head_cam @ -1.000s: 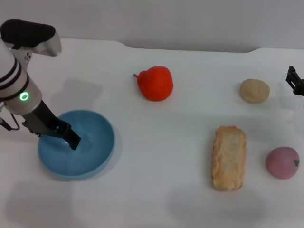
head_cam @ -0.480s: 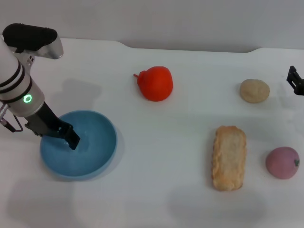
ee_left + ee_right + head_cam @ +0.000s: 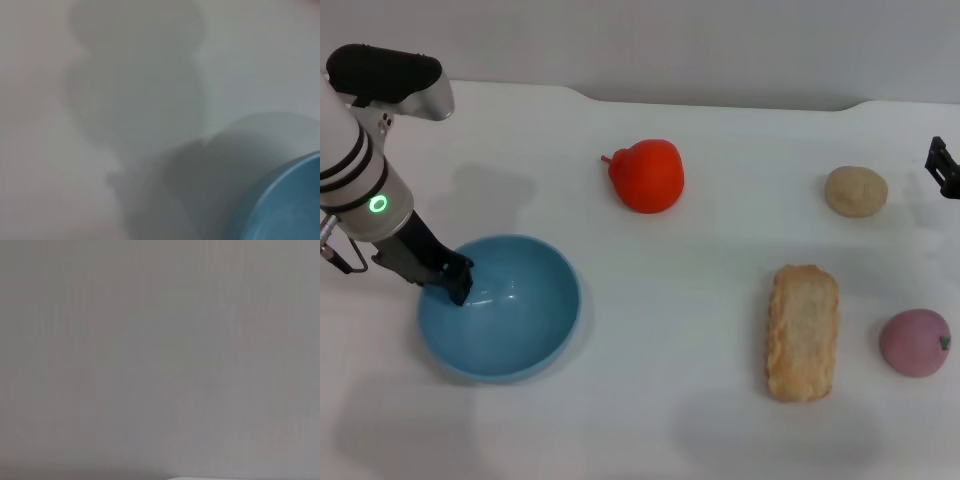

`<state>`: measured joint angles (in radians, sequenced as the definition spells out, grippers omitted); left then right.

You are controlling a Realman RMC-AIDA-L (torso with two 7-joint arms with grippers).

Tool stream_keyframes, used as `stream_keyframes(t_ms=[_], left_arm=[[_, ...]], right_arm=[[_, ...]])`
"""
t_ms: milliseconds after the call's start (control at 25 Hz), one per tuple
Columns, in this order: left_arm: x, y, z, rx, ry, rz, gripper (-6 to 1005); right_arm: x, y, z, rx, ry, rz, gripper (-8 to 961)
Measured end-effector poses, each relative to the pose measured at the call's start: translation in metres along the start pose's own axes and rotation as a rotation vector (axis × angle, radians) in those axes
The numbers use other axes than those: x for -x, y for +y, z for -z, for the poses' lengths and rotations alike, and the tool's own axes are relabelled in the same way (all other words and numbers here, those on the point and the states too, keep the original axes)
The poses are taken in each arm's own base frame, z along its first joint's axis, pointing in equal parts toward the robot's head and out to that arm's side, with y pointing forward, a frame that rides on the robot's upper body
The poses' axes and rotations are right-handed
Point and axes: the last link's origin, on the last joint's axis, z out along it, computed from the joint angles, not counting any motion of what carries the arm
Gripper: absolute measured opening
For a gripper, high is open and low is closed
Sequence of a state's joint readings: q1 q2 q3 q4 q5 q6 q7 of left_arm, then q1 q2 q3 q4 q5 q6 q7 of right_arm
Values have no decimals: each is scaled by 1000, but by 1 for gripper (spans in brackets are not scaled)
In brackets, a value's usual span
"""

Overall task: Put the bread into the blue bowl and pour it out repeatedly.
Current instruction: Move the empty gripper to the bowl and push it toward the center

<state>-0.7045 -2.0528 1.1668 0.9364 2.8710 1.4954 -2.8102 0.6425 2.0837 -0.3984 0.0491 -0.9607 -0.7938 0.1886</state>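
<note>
Head view: the left gripper (image 3: 455, 281) is sitting at the far-left rim of the blue bowl (image 3: 520, 310), its dark fingers still closing over the rim wall, so it is judged to be not yet gripping the bowl by its edge. The bowl is resting on the white table (image 3: 660, 400) at the left and is showing nothing inside. The bread (image 3: 803, 331) is lying flat on the table well apart from the bowl, on the right side, its long axis running away from the robot, between a beige ball (image 3: 856, 190) farther back and a pink fruit (image 3: 915, 342) just beside it; a red fruit (image 3: 648, 175) is standing near the middle rear. The right gripper (image 3: 943, 168) is waiting at the far right edge, and whether its fingers are open or closed cannot be told. Left wrist view: only an arc of the bowl (image 3: 280, 205) and its shadow on the table are showing; no fingers are appearing. Right wrist view: nothing but a plain grey surface is showing. Assessment: the bread is looking light and fairly stiff with a rough crust, so it should be offering good friction; taking it across the narrow width at mid-length appears soundest. The glossy bowl is likely slippery, so the rim pinch may be slipping when tilted.
</note>
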Motion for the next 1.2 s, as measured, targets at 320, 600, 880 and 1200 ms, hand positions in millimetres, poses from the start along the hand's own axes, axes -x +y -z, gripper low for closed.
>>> stream_keyframes(t_ms=[320, 600, 880, 1200], left_arm=[[-4, -3, 4, -8, 34, -1, 114], [-9, -3, 13, -21, 78, -9, 3], [-8, -5, 13, -24, 86, -20, 3], [-12, -4, 16, -15, 115, -27, 3]], right_arm=[[-3, -12, 3, -70, -1, -183, 693], [16, -22, 8, 32, -122, -559, 693], [77, -26, 1, 416, 29, -679, 694], [145, -19, 17, 609, 419, -513, 693]])
